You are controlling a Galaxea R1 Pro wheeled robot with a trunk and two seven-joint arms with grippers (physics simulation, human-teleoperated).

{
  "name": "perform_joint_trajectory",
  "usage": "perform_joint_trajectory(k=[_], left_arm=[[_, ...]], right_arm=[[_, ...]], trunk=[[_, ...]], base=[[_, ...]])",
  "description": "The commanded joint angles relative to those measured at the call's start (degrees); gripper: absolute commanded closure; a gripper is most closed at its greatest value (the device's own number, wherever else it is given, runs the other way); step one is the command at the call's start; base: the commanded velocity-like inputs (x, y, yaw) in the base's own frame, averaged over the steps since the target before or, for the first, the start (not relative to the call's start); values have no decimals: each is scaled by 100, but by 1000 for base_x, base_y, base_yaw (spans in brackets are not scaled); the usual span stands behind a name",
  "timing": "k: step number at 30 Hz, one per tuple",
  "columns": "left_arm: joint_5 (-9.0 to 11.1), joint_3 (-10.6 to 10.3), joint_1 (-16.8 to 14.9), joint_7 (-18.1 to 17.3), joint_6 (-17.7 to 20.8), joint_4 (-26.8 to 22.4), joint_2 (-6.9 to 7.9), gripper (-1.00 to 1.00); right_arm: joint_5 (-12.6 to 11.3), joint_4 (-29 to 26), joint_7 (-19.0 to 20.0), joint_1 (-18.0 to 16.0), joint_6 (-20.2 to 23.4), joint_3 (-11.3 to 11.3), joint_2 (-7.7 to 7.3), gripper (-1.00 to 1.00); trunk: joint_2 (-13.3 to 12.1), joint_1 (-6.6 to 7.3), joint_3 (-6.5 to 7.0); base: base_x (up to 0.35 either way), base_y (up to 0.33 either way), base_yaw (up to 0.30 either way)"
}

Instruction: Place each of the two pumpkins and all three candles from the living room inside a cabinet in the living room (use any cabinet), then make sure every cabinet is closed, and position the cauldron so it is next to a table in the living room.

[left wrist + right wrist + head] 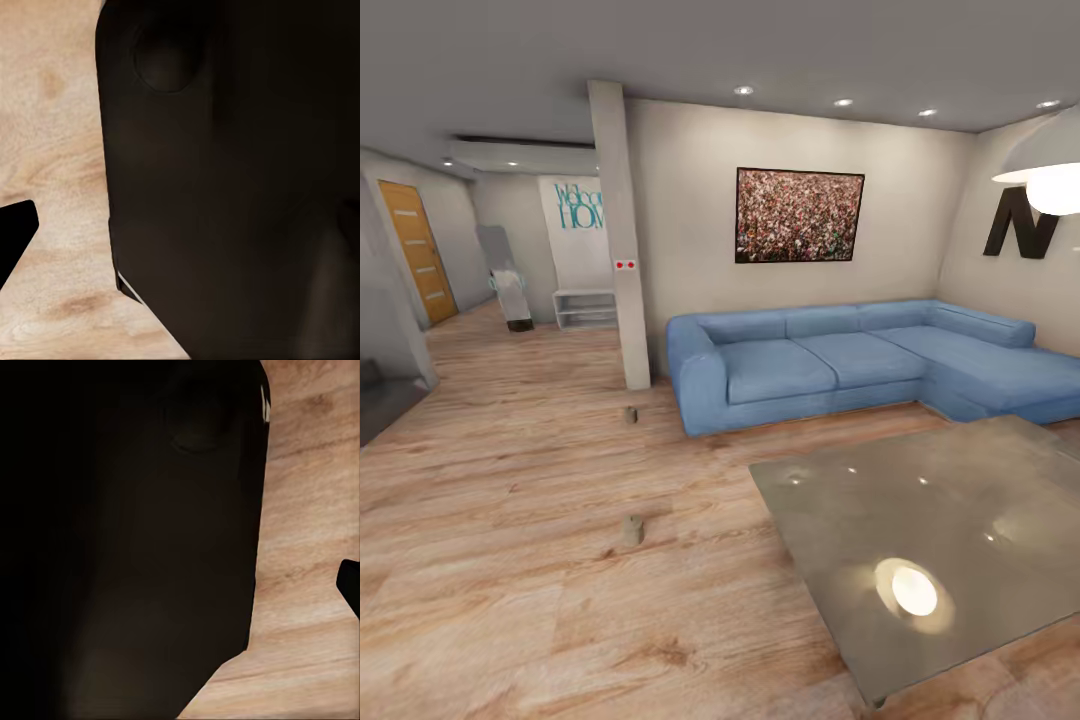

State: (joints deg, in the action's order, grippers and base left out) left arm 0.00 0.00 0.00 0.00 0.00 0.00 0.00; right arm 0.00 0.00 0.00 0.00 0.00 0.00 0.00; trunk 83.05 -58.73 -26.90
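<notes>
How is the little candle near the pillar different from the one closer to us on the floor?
The far candle stands close to the pillar and near the sofa's end, while the near candle stands out on open floor, left of the table. The far candle looks smaller and darker in the head view; the near candle looks bigger and paler. Both are short tan cylinders standing upright on the wood floor.

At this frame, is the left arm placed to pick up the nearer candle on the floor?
Probably not yet. The nearer candle stands on open wood floor well ahead of the robot, left of the coffee table. Nothing blocks the way, but the robot likely has to drive closer first.
</notes>
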Motion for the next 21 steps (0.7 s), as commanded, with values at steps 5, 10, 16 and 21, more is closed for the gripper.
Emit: perform_joint_trajectory(k=[5, 10, 16, 21], left_arm=[[24, 29, 0, -8, -26, -94, 105, -100], [18, 24, 0, -9, -56, -139, 133, -100], [18, 19, 0, -9, -61, -143, 137, -100], [18, 18, 0, -9, -61, -141, 139, -100]], right_arm=[[35, -66, -42, -26, -12, 17, 8, -100], [15, -71, -52, -26, -159, 13, 9, -100], [-28, -71, -47, -26, -352, -15, 3, -100], [-33, -70, -4, -26, -494, -33, 0, -100]], trunk=[[3, 0, -3], [3, 0, -3], [3, 0, -3], [3, 0, -3]], base=[[0, 0, 0], [0, 0, 0], [0, 0, -15], [0, 0, -210]])
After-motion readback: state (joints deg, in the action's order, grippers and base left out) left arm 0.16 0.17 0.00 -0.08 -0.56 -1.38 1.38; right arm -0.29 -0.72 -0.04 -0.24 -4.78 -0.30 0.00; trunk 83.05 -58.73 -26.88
